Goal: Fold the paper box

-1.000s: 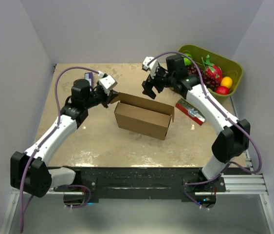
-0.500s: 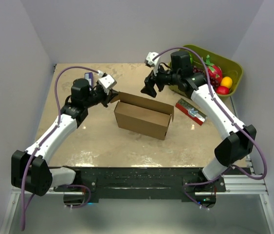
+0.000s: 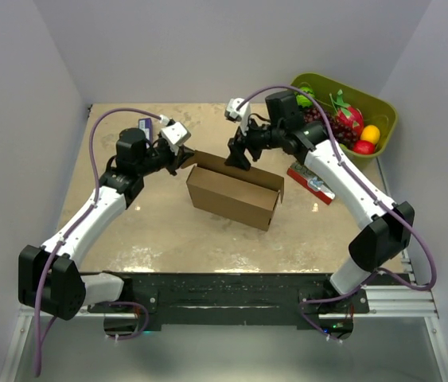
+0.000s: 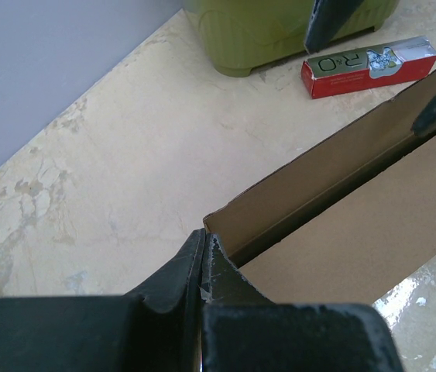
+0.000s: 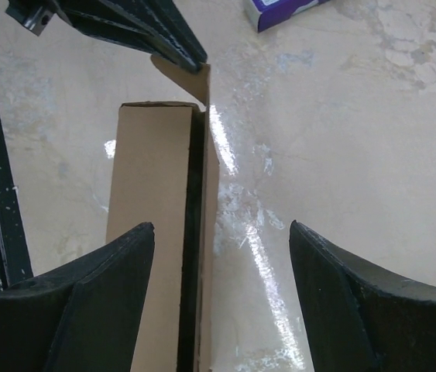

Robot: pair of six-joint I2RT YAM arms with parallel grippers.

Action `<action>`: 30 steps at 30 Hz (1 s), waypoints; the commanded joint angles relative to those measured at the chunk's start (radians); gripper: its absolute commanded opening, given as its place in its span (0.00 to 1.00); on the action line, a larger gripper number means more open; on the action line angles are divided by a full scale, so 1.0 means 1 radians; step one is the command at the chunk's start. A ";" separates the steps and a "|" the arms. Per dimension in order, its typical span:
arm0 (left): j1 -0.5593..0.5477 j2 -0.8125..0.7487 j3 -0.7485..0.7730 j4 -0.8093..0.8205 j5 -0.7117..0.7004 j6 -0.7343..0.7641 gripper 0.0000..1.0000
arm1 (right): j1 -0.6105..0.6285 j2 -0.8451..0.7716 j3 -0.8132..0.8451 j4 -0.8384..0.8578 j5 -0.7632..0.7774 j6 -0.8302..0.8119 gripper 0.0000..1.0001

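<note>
- Box [image 3: 231,199] stands open-topped at the middle of the table [image 3: 152,231].
- Left gripper [image 3: 185,159], jaws pressed together, pinches the flap at the box's 10 o'clock corner.
- Right gripper [image 3: 238,155], jaws spread, hovers over the box's 12 o'clock wall, holding nothing.

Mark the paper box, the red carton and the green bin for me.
paper box [image 3: 230,203], top external view, front wall.
red carton [image 4: 369,64], left wrist view, printed top face.
green bin [image 3: 388,127], top external view, right outer wall.
</note>
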State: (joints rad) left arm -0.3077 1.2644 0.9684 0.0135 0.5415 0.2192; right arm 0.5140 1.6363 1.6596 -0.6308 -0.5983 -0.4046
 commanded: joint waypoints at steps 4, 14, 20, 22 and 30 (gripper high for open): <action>0.004 0.010 0.000 -0.029 0.021 -0.024 0.00 | 0.041 0.019 -0.020 -0.010 0.078 -0.003 0.69; 0.004 0.006 -0.004 -0.027 0.026 -0.038 0.00 | 0.050 0.045 -0.020 -0.015 0.117 -0.011 0.44; 0.004 0.009 0.003 -0.027 -0.006 -0.061 0.35 | 0.055 0.051 -0.007 -0.049 0.121 -0.037 0.00; 0.004 0.006 0.004 -0.029 -0.031 -0.066 0.51 | 0.055 0.048 -0.008 -0.052 0.133 -0.042 0.00; 0.007 -0.007 0.009 -0.044 -0.112 -0.064 0.84 | 0.058 0.057 -0.001 -0.063 0.144 -0.050 0.00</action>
State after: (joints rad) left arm -0.3077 1.2694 0.9684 -0.0322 0.4847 0.1650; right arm 0.5648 1.6955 1.6325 -0.6525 -0.4881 -0.4355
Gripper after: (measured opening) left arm 0.796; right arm 0.015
